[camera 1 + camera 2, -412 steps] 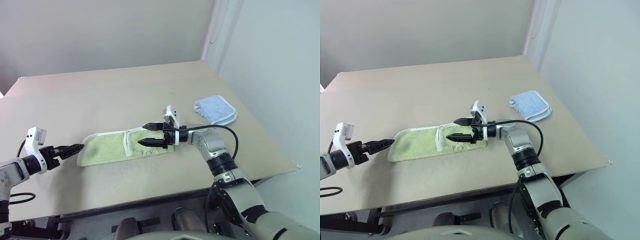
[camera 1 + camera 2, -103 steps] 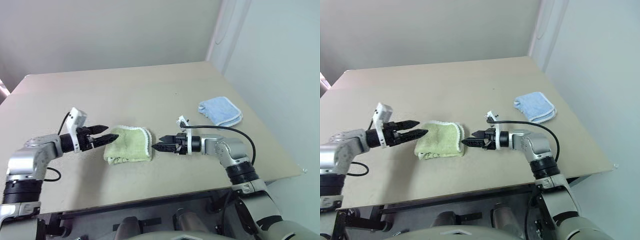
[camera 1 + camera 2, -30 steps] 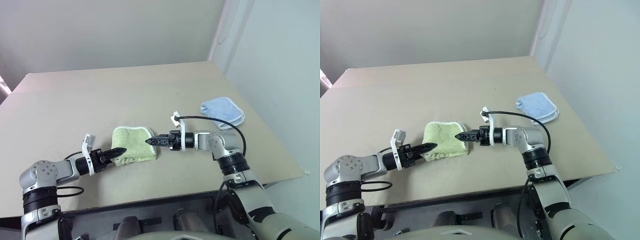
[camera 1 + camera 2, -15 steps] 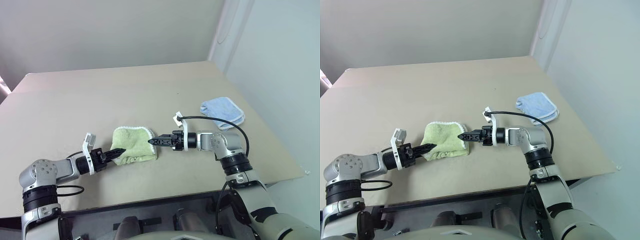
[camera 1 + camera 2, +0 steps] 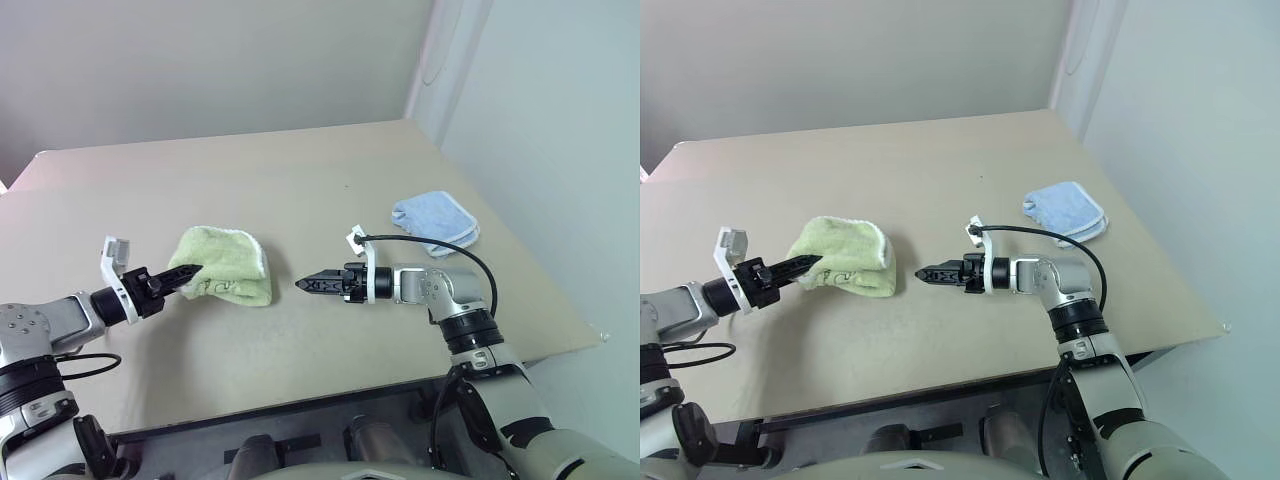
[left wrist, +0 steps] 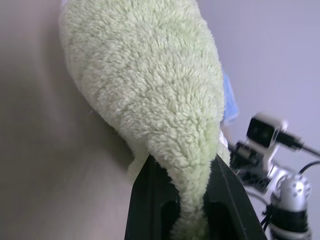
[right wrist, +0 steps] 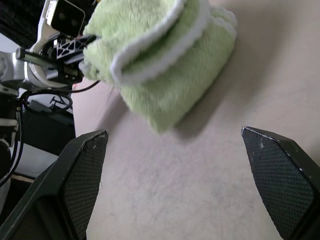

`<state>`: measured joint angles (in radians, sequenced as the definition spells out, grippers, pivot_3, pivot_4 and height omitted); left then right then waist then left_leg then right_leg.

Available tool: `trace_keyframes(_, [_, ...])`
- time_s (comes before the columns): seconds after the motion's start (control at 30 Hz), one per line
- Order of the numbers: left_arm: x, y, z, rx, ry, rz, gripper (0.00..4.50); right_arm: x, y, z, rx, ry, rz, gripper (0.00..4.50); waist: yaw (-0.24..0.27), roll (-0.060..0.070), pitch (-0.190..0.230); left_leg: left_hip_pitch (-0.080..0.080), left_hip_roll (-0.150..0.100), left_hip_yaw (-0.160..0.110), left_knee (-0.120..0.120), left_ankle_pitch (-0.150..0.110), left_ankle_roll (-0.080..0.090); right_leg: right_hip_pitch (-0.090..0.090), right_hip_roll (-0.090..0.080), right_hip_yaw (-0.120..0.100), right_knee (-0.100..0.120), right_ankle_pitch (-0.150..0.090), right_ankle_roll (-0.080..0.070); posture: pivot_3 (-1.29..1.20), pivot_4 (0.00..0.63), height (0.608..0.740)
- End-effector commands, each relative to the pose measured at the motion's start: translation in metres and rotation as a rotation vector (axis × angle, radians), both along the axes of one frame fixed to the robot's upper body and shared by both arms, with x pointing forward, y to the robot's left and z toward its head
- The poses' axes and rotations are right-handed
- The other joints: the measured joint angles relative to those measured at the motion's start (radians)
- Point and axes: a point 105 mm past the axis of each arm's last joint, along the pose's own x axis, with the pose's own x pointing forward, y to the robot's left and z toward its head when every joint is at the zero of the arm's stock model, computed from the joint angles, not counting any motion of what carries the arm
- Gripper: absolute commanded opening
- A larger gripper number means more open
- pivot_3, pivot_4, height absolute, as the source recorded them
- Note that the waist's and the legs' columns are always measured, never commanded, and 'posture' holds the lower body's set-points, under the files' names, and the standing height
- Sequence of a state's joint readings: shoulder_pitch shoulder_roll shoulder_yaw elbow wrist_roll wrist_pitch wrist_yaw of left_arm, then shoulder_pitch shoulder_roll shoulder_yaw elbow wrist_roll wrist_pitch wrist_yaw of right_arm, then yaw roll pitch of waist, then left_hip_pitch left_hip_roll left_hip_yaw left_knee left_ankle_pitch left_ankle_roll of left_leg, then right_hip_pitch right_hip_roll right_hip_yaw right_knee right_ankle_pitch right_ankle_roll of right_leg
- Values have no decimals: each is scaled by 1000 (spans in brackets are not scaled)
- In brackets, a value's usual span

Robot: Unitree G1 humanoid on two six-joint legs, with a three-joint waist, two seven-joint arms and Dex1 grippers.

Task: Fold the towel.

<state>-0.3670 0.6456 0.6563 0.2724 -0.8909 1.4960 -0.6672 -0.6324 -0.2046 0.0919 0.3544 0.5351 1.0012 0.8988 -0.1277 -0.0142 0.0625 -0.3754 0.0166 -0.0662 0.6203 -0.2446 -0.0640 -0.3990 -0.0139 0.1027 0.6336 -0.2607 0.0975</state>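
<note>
Compared with a second earlier, we found that the left gripper point(image 5: 185, 270) had closed its jaws on the near-left edge of the towel point(image 5: 222, 262) and lifted it, dragging the folded bundle toward the left of the frame and away from the right gripper point(image 5: 306, 285). The towel, already doubled into a compact pad with its white trim showing, lay left of centre on the table point(image 5: 300, 190), one edge raised off the surface in that pinch. We judged this a final tidying or repositioning step, the main folds being done. The left arm reached in from the lower left, its jaws pointing right and slightly down; the left wrist view showed terry pile squeezed between the two fingers point(image 6: 147, 200). The right arm stayed extended toward the towel, jaws spread wide and empty, well apart from it. The light blue towel point(image 5: 435, 222) lay untouched at the right.
</note>
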Motion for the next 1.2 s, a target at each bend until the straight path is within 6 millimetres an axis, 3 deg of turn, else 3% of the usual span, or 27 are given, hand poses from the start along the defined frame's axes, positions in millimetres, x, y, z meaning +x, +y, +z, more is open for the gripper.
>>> trace_keyframes(0.03, [4,10,24,-4,-85,32,9,-1,7,20,56,-73,42,4500,0,0,0,0,0,0,0,0,0,0,0,0,0,0,0,0,0,740])
trace_keyframes(0.23, [9,42,37,19,-132,165,9,-1,9,22,61,-87,63,4500,0,-1,0,0,0,0,-1,0,0,-1,0,0,0,1,1,0,0,740])
trace_keyframes(0.57, [21,147,83,165,-267,637,9,-3,17,18,45,-100,101,4500,1,-2,0,-1,0,0,-6,0,0,-4,0,0,0,2,3,0,0,740])
trace_keyframes(0.67, [16,168,87,194,-278,734,9,-4,18,17,40,-106,110,4500,2,-2,0,-2,0,0,-7,0,0,-5,0,0,0,2,2,0,0,740])
trace_keyframes(0.83, [-4,192,76,194,-258,823,9,-4,15,15,26,-121,120,4500,0,-2,0,-2,0,0,-7,0,0,-6,0,0,0,2,2,0,0,740])
trace_keyframes(1.07, [-44,215,31,214,-171,945,9,-7,9,11,5,-133,138,4500,1,-4,-1,-2,0,0,-7,0,0,-6,0,0,0,2,1,0,0,740])
trace_keyframes(1.2, [-66,230,25,247,-188,1037,9,-8,7,9,-14,-146,157,4500,3,-7,-3,-2,1,0,-7,0,0,-6,-1,0,1,3,0,0,0,740])
